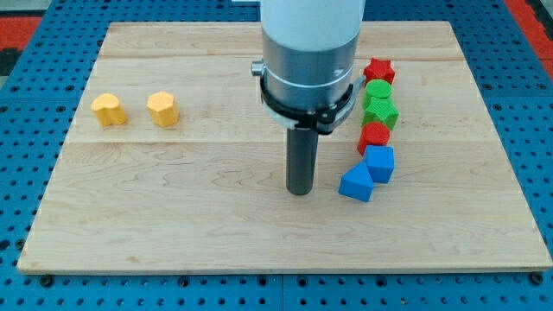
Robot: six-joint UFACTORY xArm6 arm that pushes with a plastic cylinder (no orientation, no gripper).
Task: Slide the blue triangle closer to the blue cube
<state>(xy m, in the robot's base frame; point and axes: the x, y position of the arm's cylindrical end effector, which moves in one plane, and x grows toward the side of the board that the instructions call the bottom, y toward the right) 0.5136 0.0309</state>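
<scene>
text: we read none | labels, brands: we find none on the blocks, the rod or the bench (173, 225) | numbers, signs: we see none anywhere in the camera view | legible marks: zero

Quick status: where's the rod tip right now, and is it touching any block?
My tip: down on the board, just to the view's left of the blue triangle, small gap showing, holding nothing. The blue cube sits against the triangle's upper right.
</scene>
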